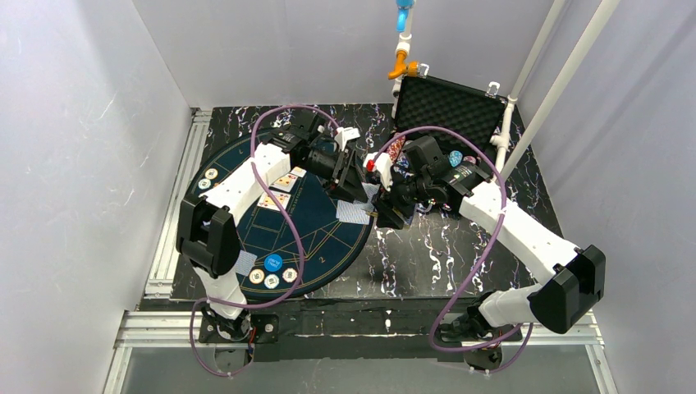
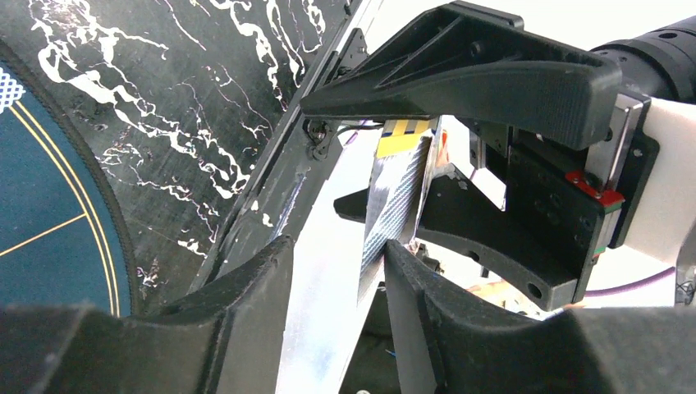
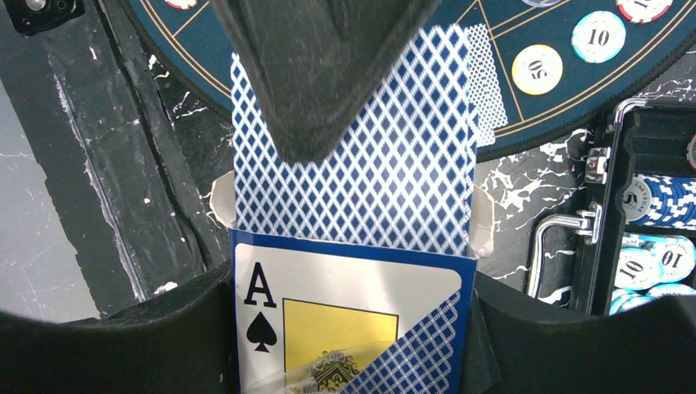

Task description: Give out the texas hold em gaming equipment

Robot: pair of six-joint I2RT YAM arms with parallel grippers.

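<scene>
1. My left claw straddles the thin blue-diamond-backed playing cards, jaws apart, not pinching yet.
2. My right claw is clenched on the blue ace-of-spades cardboard box, with the cards poking out ahead.
3. They look light, slick and bendy, so I'd pinch the flat faces near the exposed end.
</scene>
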